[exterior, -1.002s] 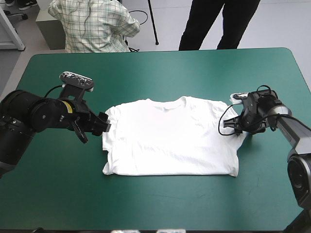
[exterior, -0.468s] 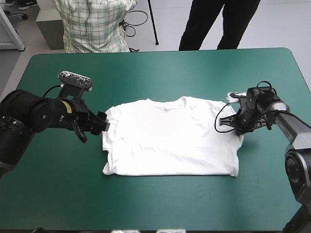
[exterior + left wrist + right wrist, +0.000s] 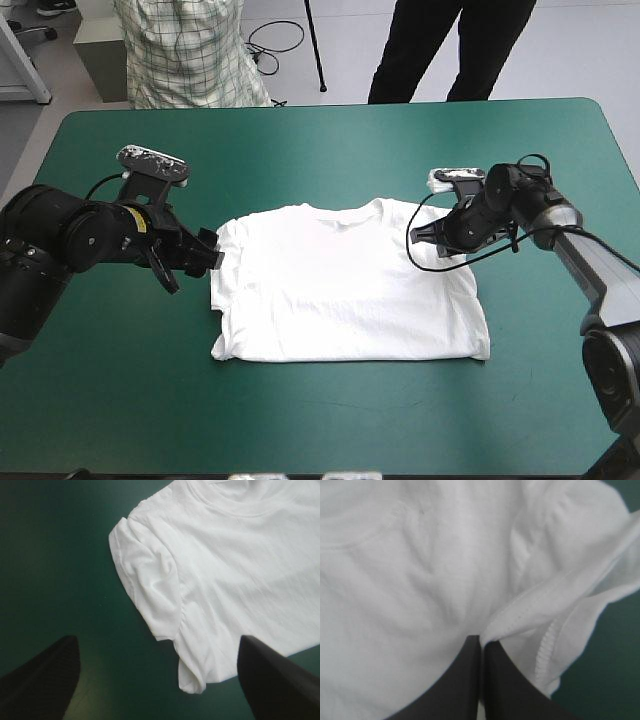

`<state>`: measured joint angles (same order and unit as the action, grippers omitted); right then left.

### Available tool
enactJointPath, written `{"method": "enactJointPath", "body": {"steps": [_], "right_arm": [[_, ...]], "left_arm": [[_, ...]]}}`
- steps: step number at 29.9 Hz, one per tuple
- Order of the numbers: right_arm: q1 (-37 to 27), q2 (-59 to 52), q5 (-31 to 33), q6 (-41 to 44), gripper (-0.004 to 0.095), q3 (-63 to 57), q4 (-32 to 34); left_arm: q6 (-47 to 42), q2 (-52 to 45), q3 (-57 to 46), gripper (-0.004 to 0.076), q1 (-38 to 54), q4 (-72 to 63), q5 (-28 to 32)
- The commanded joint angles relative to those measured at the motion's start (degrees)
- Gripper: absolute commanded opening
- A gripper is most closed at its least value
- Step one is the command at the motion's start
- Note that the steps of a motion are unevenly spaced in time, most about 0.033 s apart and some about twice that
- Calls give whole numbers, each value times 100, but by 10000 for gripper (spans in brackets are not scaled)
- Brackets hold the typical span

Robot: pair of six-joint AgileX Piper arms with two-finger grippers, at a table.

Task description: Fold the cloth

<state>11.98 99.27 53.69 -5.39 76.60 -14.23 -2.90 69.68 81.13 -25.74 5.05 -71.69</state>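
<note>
The T-shirt (image 3: 340, 290) lies on the table (image 3: 330, 140), left hand (image 3: 214, 256) just beside one sleeve, right hand (image 3: 416, 237) over the other.

Looking down on the teal-green table (image 3: 330, 140). Spread flat near its middle, a white T-shirt (image 3: 340, 290), collar (image 3: 345, 212) toward the far edge, hem toward the near one. On the left side, a sleeve (image 3: 150, 585) rumpled, tucked against the body.

Light falls bright and even from above, the T-shirt (image 3: 350, 280) glaring white, the teal-green cover (image 3: 60, 580) dimmer ahead of my left gripper (image 3: 157, 639).
</note>
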Motion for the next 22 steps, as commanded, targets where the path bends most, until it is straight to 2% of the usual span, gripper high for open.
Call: {"method": "enactJointPath", "body": {"steps": [1,5,8,10,15,16,18,22], "right_arm": [[115,81,-136,-88,-17,126,50],[152,306,-136,-78,-16,126,194],[160,346,-114,-143,24,136,208],[160,346,-1,-297,97,148,208],[160,244,754,-332,438,448,42],[160,152,837,-332,480,508,54],[160,-178,937,-332,529,657,181],[160,-986,1087,-230,523,821,654]], "left_arm": [[-56,-133,180,616,-42,-8,-161],[-56,-133,180,616,-42,-8,-211],[-56,-133,180,616,-42,-8,-211],[-56,-133,180,616,-42,-8,-200],[-56,-133,180,616,-42,-8,-210],[-56,-133,180,616,-42,-8,-210],[-56,-167,180,616,-42,-8,-210],[-351,-205,180,616,-42,225,-210]]}}
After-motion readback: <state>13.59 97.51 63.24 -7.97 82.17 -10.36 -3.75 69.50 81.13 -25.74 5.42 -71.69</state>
